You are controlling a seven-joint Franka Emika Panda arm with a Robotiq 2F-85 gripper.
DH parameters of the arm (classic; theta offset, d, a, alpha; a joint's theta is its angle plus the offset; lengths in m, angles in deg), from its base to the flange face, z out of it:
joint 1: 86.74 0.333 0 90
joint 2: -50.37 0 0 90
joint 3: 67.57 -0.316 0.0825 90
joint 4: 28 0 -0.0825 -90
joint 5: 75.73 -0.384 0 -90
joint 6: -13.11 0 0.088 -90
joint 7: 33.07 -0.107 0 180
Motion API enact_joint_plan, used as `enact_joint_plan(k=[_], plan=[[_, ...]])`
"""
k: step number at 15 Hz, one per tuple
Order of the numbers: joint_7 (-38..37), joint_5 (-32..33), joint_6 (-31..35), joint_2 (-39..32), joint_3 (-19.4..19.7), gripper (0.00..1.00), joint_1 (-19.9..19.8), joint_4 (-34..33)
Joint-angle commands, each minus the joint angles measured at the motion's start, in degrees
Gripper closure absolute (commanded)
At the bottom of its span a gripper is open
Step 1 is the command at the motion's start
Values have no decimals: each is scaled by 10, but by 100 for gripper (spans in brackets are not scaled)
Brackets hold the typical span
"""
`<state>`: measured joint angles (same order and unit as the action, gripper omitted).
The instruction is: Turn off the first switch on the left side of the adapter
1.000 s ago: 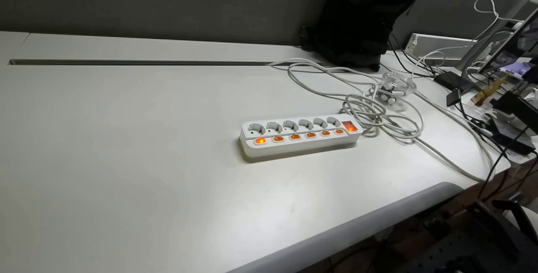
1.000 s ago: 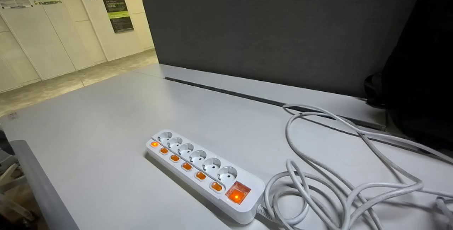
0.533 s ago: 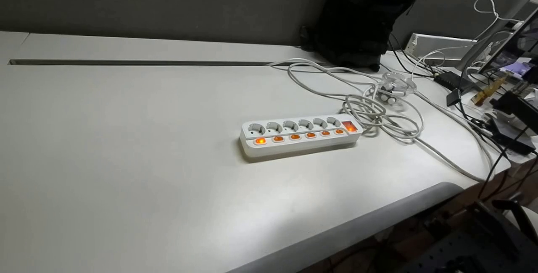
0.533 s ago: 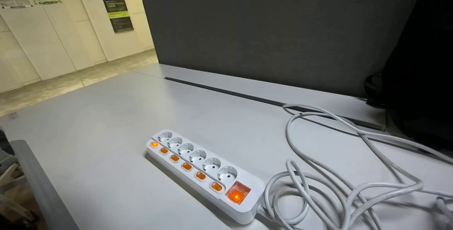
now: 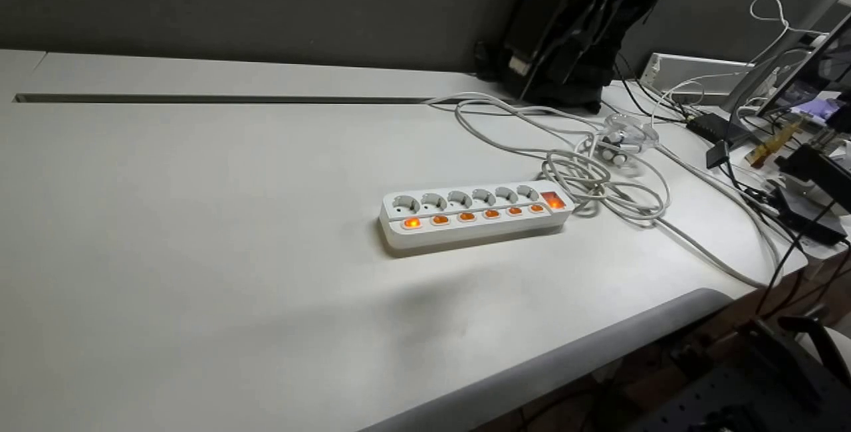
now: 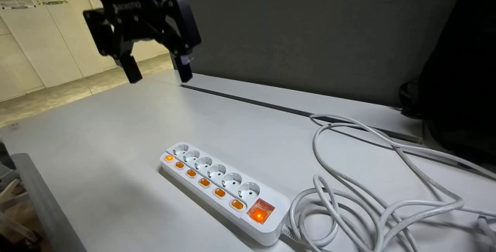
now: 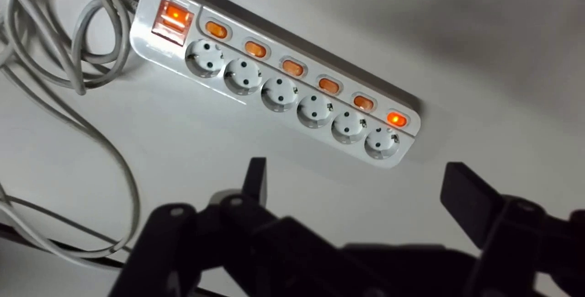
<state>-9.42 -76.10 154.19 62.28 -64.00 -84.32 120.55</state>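
The adapter is a white power strip lying flat on the table in both exterior views (image 5: 475, 236) (image 6: 212, 187) and in the wrist view (image 7: 274, 73). It has a row of sockets and a row of small orange switches. The end switch farthest from the cable glows in both exterior views (image 5: 412, 222) (image 6: 169, 158) and in the wrist view (image 7: 396, 119). The other small switches look unlit. The larger main switch (image 6: 260, 211) at the cable end glows. My black gripper (image 6: 160, 75) is open and empty, well above the table. Its spread fingers also show in the wrist view (image 7: 356, 182).
A looped grey cable (image 5: 578, 173) lies beside the strip's main-switch end. A black backpack (image 5: 598, 26) stands against the dark partition (image 5: 266, 13). A clear plastic object (image 5: 628, 133) lies among the cable loops. The table has a grey front edge (image 5: 585, 345).
My gripper has come down into view from above in both exterior views, and its shadow has moved onto the table near the strip. The strip and its lit switches have not changed.
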Motion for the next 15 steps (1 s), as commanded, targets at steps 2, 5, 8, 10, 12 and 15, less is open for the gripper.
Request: enact_joint_plan(k=[2,5,8,10,12,15], plan=[[-47,48,67,-74,-30,40,-2,-1],[-103,92,129,-107,-41,62,-5,6],[-211,155,184,-132,-41,81,-5,12],[-288,205,179,-139,-30,95,-6,10],[-346,223,136,-148,-33,100,4,5],[-297,179,126,-150,-39,99,0,8]])
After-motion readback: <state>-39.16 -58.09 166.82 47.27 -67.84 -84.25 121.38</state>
